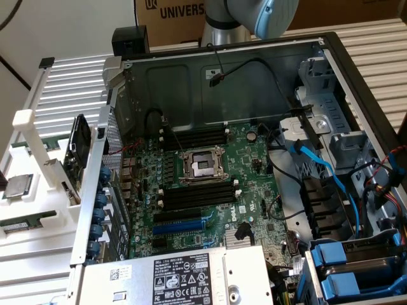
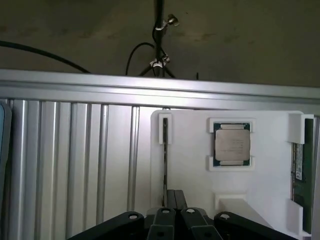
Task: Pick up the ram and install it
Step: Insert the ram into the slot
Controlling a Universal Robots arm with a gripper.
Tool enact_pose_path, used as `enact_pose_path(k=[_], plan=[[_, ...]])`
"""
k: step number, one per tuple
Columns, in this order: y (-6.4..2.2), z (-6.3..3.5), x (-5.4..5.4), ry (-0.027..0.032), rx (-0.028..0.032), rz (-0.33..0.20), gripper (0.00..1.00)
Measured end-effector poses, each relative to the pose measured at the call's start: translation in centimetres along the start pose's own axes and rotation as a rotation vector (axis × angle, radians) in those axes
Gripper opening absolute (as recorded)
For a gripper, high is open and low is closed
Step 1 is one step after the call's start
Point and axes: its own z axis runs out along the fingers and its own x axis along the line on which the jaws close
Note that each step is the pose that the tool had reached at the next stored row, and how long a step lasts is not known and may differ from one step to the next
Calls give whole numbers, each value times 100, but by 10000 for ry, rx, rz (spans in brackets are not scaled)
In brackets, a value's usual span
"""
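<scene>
"UNIVERS" on cardboard box [image 1: 168, 28]; power-supply label [image 1: 191, 276] print too small to read.

Soft, even light is cast; the case [image 1: 191, 82] interior is shaded, the white holder [image 2: 190, 190] brightly lit.

Computer case [image 1: 191, 82] showed bare sheet metal, matt grey. Motherboard [image 1: 254, 184]: green board, slight sheen. Drive caddies [image 1: 334, 254]: blue plastic, glossy. Table [image 2: 75, 160] was ribbed aluminium, satin finish. Holder [image 2: 190, 165]: white plastic, smooth, matt. Processor [image 2: 232, 145] lid: dull silver metal. Ram [image 2: 298, 165]: green board. Gripper [image 2: 175, 197] looked black, matt.
</scene>
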Motion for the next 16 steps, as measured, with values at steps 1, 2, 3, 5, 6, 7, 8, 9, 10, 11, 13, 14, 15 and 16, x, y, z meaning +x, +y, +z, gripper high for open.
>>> enact_pose_path(k=[1,2,3,5,6,7,8,9,10,11,13,14,15,16], plan=[[-3,17,2,0,0,-7,11],[-9,55,6,-1,1,-22,11],[-13,72,8,-1,1,-30,11],[-32,199,23,-1,-1,-73,11],[-35,219,25,-2,-1,-79,11],[-38,236,28,-1,-1,-83,11],[-40,255,30,-2,-1,-86,11],[-41,274,32,-2,-1,-87,11],[-41,291,33,-2,-1,-87,11],[-41,308,34,-1,-2,-88,11],[-43,363,43,-3,-2,-95,11],[-42,377,43,-3,-3,-94,11],[-41,378,43,-2,-4,-93,11],[-41,380,43,-2,-5,-93,11]])
